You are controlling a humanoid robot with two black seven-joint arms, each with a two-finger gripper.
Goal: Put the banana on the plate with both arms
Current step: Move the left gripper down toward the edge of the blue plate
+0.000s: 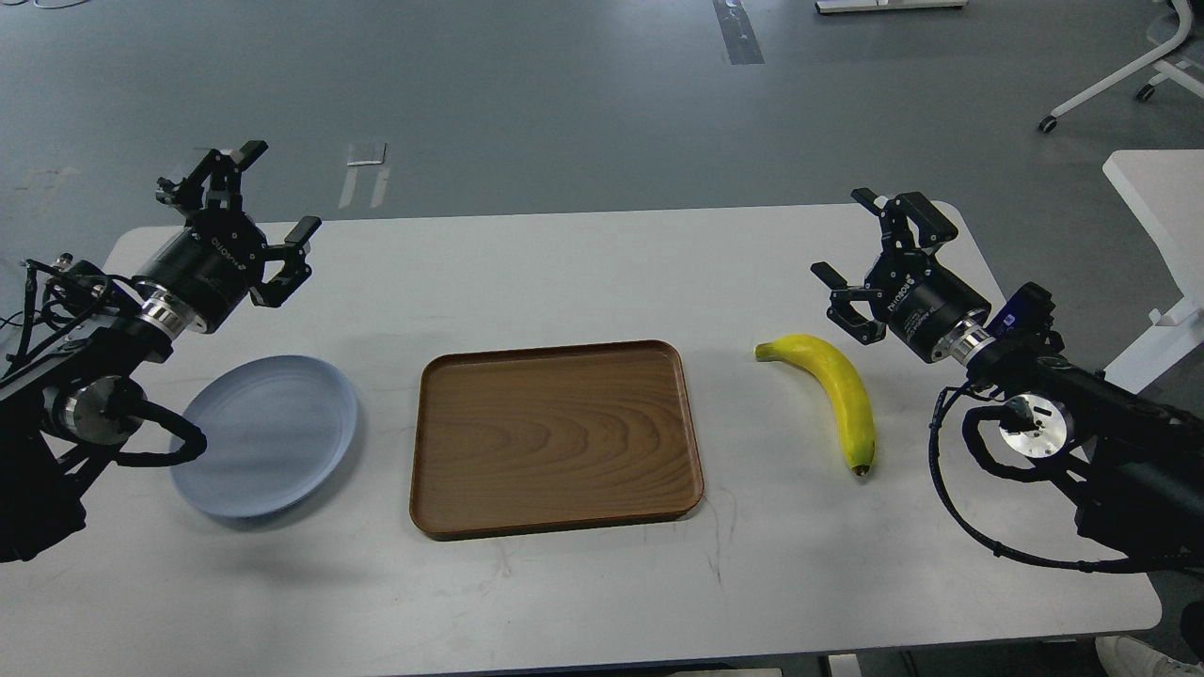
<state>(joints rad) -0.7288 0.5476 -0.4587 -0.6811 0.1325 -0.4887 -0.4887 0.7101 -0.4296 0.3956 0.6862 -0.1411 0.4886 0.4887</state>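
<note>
Head view. The white rectangular desk (583, 273) carries three items in a row. The single bright yellow curved banana (832, 381) lies flat on the robot's right side, apart from everything else, its greenish stem end toward the centre and its dark tip toward the near edge. Its long axis runs diagonally, from far-left to near-right. The round, shallow, pale blue-grey plate (268, 434) sits on the left side and holds nothing. Between them lies the rectangular brown wooden tray (557, 437).

The right gripper (851, 235) hovers just beyond and to the right of the banana, jaws spread open and holding nothing. It is clearly the nearer arm. The left gripper (277, 193) hovers beyond the plate, jaws likewise open and holding nothing.

Judgement: the pick has not begun. The right arm should grasp across the banana's short axis. Bare desk surrounds the banana. The tray lies in the transfer path toward the plate, so a handover above it looks likely.
</note>
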